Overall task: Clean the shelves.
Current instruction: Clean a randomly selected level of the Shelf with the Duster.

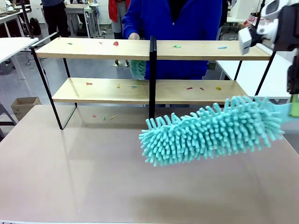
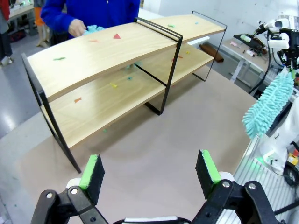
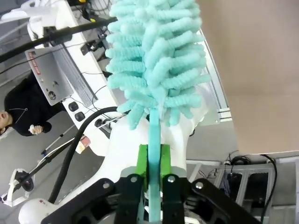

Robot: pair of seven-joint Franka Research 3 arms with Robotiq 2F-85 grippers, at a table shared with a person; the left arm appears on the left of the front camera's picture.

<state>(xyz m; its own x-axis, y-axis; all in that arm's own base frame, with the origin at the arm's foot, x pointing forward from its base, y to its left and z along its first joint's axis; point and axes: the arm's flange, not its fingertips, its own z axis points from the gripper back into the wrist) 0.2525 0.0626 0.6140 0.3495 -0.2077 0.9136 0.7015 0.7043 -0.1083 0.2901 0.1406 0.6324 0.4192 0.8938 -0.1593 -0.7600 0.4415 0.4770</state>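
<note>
The right hand (image 3: 154,157) was clenched on the handle of a teal duster (image 1: 212,130), held over the desk (image 1: 70,177) at 4 o'clock. The left hand (image 2: 149,170) was released, empty. The shelves (image 1: 84,48) were set at 12 o'clock, strewn with scraps (image 1: 116,43); 1 board should be swept lengthwise, head kept flat.

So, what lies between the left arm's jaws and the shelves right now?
Bare tabletop. In the left wrist view, nothing stands between the left gripper, jaws open, and the shelves.
</note>
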